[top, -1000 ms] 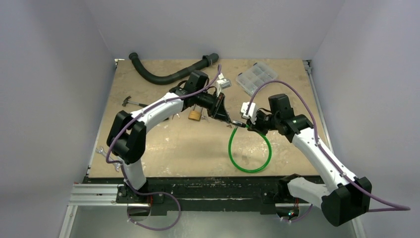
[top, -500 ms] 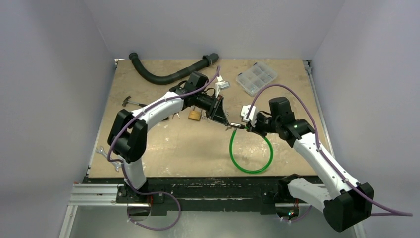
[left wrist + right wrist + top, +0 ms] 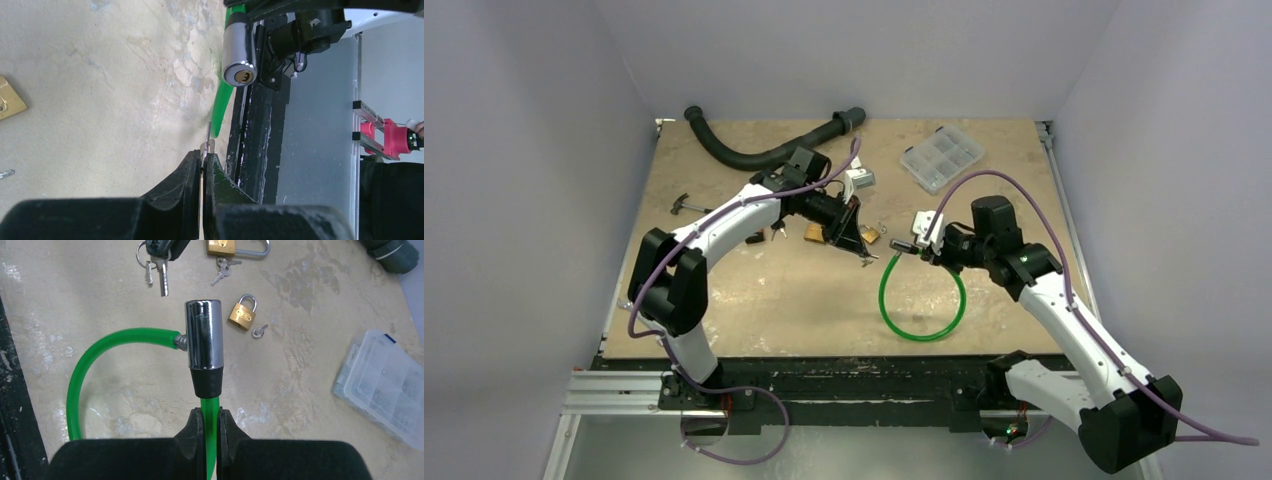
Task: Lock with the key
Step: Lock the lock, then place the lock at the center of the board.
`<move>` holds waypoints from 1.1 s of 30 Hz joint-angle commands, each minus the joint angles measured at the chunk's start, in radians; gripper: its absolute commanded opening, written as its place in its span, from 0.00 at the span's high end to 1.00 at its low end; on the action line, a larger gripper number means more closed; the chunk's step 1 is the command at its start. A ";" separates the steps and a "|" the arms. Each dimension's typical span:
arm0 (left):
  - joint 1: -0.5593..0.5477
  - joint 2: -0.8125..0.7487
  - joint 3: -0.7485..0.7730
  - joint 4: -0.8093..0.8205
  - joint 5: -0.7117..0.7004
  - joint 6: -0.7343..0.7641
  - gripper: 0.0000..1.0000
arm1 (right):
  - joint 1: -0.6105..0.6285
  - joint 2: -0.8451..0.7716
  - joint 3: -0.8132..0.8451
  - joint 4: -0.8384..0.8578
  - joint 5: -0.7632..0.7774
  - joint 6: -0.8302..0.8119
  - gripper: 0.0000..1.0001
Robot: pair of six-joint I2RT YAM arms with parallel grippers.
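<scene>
Left jaws, clamped on the key (image 3: 208, 142), have backed off left, so the key stands apart from the lock (image 3: 239, 47), held over the bench (image 3: 754, 300) by right jaws clamped on its cable (image 3: 125, 335). Insertion is no longer needed.

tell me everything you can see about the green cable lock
The green cable lock has a shiny chrome cylinder body, a black collar and a glossy green plastic-coated cable looping over the wooden table. Its brass keyhole is empty. The fingers of the right gripper pinch the cable just below the collar.
</scene>
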 commanded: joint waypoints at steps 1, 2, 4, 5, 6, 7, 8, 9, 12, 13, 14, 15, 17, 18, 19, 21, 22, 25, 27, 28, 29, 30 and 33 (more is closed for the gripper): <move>0.008 -0.034 -0.010 -0.047 -0.010 0.055 1.00 | -0.004 -0.030 0.012 0.078 0.003 -0.007 1.00; 0.010 -0.037 -0.013 -0.047 -0.011 0.058 1.00 | -0.004 -0.029 0.011 0.078 0.007 -0.005 1.00; 0.016 -0.043 -0.018 -0.047 -0.009 0.063 1.00 | -0.006 -0.023 0.009 0.081 0.021 0.009 1.00; 0.018 -0.047 -0.020 -0.048 -0.011 0.068 1.00 | -0.006 -0.018 0.009 0.085 0.028 0.021 1.00; 0.019 -0.050 -0.023 -0.045 -0.019 0.073 1.00 | -0.010 -0.013 0.010 0.087 0.032 0.030 1.00; 0.020 -0.055 -0.027 -0.038 -0.028 0.077 1.00 | -0.013 -0.008 0.010 0.087 0.032 0.037 1.00; 0.022 -0.062 -0.034 -0.024 -0.037 0.076 1.00 | -0.019 -0.002 0.012 0.087 0.032 0.044 1.00; 0.022 -0.069 -0.041 -0.006 -0.050 0.071 1.00 | -0.027 0.003 0.012 0.087 0.030 0.050 1.00; 0.024 -0.090 -0.062 0.082 -0.100 0.014 1.00 | -0.068 0.022 0.015 0.089 0.025 0.062 1.00; 0.025 -0.097 -0.070 0.127 -0.122 -0.013 1.00 | -0.097 0.033 0.018 0.083 0.014 0.061 1.00; 0.024 -0.101 -0.080 0.178 -0.148 -0.048 1.00 | -0.133 0.048 0.025 0.073 -0.010 0.055 1.00; 0.023 -0.104 -0.089 0.225 -0.177 -0.096 1.00 | -0.172 0.067 0.036 0.058 -0.027 0.047 1.00; 0.022 -0.099 -0.095 0.315 -0.221 -0.147 1.00 | -0.246 0.117 0.064 0.027 -0.047 0.029 1.00; 0.021 -0.091 -0.093 0.353 -0.243 -0.165 1.00 | -0.276 0.148 0.083 0.003 -0.049 0.015 1.00; 0.018 -0.083 -0.090 0.386 -0.261 -0.179 1.00 | -0.304 0.188 0.103 -0.014 -0.053 0.003 1.00; 0.008 -0.055 -0.078 0.443 -0.302 -0.200 1.00 | -0.352 0.244 0.152 -0.035 -0.061 -0.002 1.00; 0.004 -0.040 -0.069 0.464 -0.321 -0.207 1.00 | -0.369 0.272 0.171 -0.038 -0.058 0.004 1.00; -0.014 0.022 -0.015 0.499 -0.354 -0.235 1.00 | -0.429 0.359 0.233 -0.040 -0.041 0.041 1.00; -0.034 0.067 0.023 0.511 -0.382 -0.251 1.00 | -0.466 0.417 0.274 -0.044 -0.040 0.068 1.00; -0.048 0.089 0.040 0.517 -0.411 -0.258 1.00 | -0.480 0.443 0.294 -0.056 -0.047 0.071 1.00; -0.068 0.112 0.058 0.517 -0.436 -0.263 1.00 | -0.490 0.465 0.308 -0.066 -0.054 0.071 1.00; -0.081 0.134 0.074 0.523 -0.452 -0.267 1.00 | -0.495 0.481 0.316 -0.072 -0.060 0.072 1.00; -0.114 0.183 0.089 0.589 -0.497 -0.291 1.00 | -0.498 0.499 0.305 -0.061 -0.061 0.082 1.00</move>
